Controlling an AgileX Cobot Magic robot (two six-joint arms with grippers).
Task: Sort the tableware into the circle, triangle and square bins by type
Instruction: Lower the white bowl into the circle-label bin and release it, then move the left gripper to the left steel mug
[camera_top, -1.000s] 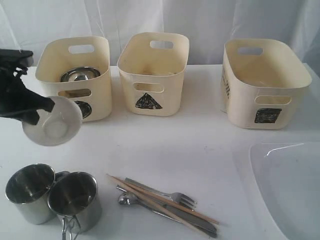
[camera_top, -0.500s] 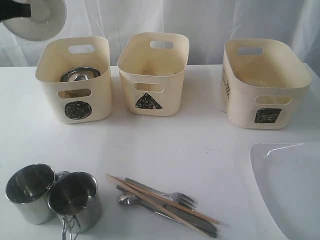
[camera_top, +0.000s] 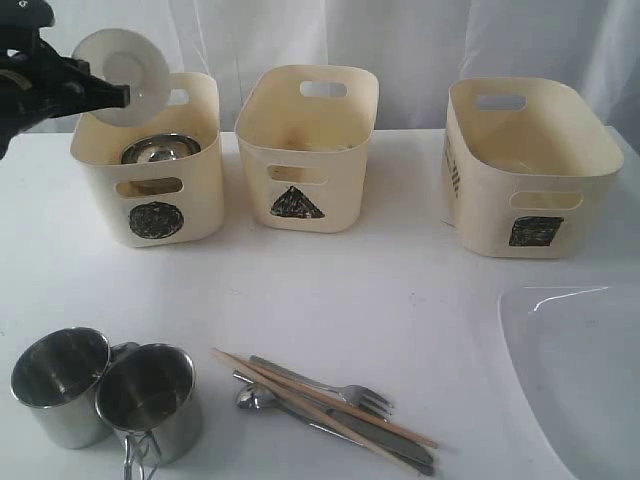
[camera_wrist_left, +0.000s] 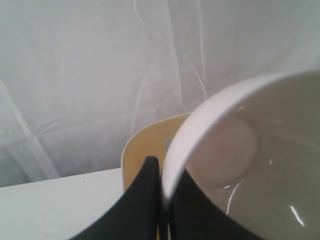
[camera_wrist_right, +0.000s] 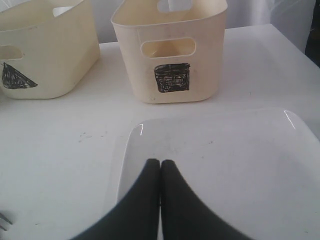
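Your left tool (camera_top: 122, 95) pinches the white bowl (camera_top: 120, 60) by its rim, up by the circle bin (camera_top: 100, 190). That thin grip could slip and crack it on the steel bowl (camera_top: 158, 150) inside. Right tool (camera_wrist_right: 160, 172) is closed, empty.

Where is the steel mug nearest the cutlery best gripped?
Probably on its rim, from above: the steel mug stands upright with its mouth open, so one finger fits inside. Pinch the wall facing the cutlery; the other mug crowds the opposite side.
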